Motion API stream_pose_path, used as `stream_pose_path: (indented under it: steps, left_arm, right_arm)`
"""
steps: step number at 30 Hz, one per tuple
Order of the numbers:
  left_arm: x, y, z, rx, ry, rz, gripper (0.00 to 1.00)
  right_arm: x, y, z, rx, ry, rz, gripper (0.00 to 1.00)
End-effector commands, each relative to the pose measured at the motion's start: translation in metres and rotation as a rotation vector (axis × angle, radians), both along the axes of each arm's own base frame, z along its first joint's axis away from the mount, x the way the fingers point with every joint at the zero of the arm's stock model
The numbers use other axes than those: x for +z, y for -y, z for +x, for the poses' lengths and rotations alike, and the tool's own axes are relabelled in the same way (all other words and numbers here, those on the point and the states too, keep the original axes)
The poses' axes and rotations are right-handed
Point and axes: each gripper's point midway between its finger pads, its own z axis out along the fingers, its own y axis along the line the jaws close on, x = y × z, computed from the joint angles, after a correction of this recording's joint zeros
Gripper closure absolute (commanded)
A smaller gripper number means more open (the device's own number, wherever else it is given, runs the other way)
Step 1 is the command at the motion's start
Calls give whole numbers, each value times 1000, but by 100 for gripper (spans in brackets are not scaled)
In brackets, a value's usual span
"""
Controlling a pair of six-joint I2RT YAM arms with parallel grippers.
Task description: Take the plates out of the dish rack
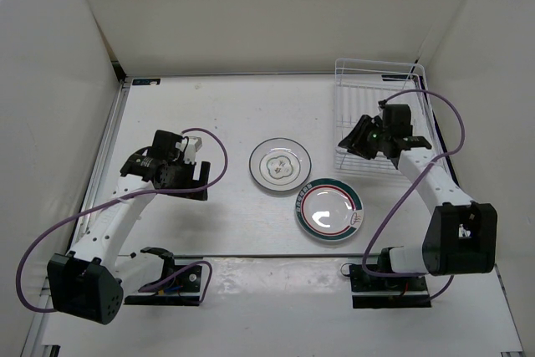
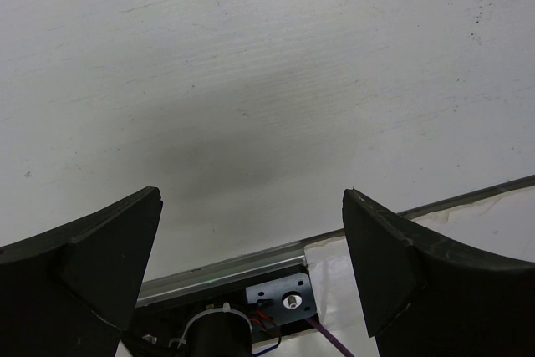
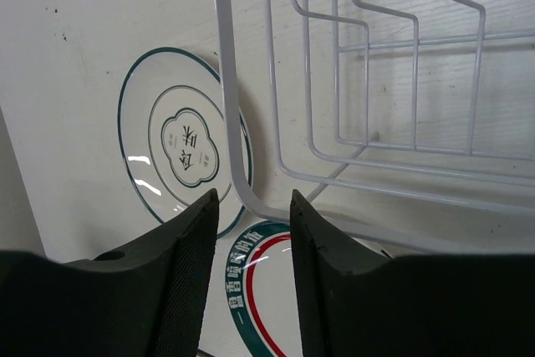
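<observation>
Item: dish rack (image 1: pixel 368 98), white wire, far right of the table (image 1: pixel 209 106). No plate shows in its slots in either view, though the right arm hides part of it from above.

Item: plain plate (image 1: pixel 280 165), flower centre, flat on the table left of the rack.

Item: green-rimmed plate (image 1: pixel 328 211), red ring, flat, just nearer than the first and a little apart from it.

Item: right gripper (image 3: pixel 253 202), above the rack's near-left corner. Jaws are narrowly parted with nothing between them.

Item: left gripper (image 2: pixel 251 198), over bare table, jaws wide, empty.

Step in hand: unloading looks complete.

Next move calls for: raising the right arm straight up, clear of the rim wire, then parking both arms.
</observation>
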Motion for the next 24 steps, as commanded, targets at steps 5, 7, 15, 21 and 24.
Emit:
stream_pose_path:
  steps: [5, 7, 15, 21, 24]
  left_arm:
    - [15, 4, 6, -11, 46, -25, 0]
    - [14, 4, 6, -13, 44, -26, 0]
    - [14, 5, 6, -9, 41, -29, 0]
    - [14, 5, 6, -13, 40, -29, 0]
    - [14, 5, 6, -13, 42, -29, 0]
  right_arm:
    - [27, -12, 4, 50, 60, -13, 55]
    - [37, -15, 4, 56, 84, -7, 55]
    - [62, -22, -4, 50, 119, 31, 49]
    - [48, -33, -13, 74, 35, 87, 48]
    - [43, -35, -18, 85, 26, 93, 46]
